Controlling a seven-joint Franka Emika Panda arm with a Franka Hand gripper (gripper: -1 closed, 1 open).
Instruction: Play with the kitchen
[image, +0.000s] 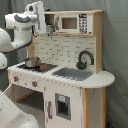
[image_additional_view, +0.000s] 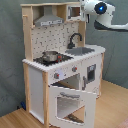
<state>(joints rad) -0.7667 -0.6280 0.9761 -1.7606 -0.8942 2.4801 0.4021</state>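
Both exterior views hide the gripper's (image: 39, 12) opening.

No text, label, brand, number or sign can be read in either exterior view. On the kitchen (image: 70, 75), the toy microwave (image: 76, 23) in the upper shelf shows a dark keypad panel at its right edge in the first exterior view, but its marks are only pale specks that cannot be made out as digits or letters. The red knobs (image: 34, 83) on the front panel below the worktop carry no markings that can be told. The robot arm (image_additional_view: 100, 10) shows a blue light, with no lettering legible.
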